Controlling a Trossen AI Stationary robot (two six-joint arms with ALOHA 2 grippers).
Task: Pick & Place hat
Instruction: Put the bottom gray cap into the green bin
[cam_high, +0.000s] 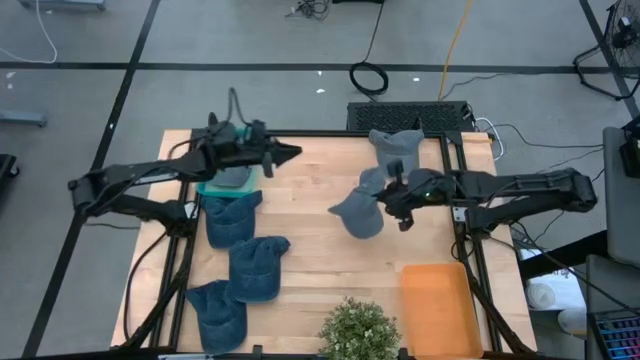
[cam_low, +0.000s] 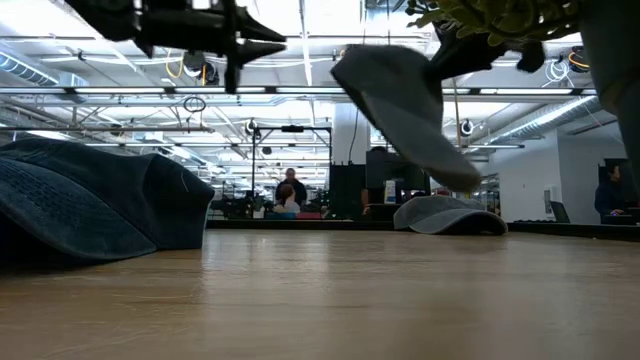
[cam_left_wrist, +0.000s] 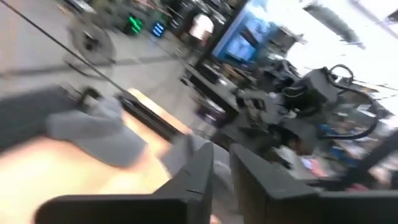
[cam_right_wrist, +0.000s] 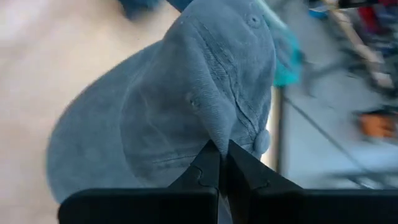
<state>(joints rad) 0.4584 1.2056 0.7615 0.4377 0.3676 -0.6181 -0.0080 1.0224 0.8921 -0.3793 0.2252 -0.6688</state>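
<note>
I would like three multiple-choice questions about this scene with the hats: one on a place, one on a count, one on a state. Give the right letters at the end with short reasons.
1. Where is the orange tray?
A. at the near right of the table
B. under the left arm
C. beside the dark blue hats

2. How many dark blue hats lie in the row on the table's left side?
A. one
B. three
C. five

3. What is the state of the right hand?
A. open over a hat
B. shut on the grey hat
C. resting on the tray

Answers: 1 A, the high view shows it by the plant; 2 B, three lie there; 3 B, the right wrist view shows the fingers pinching the lifted hat's fabric.
</note>
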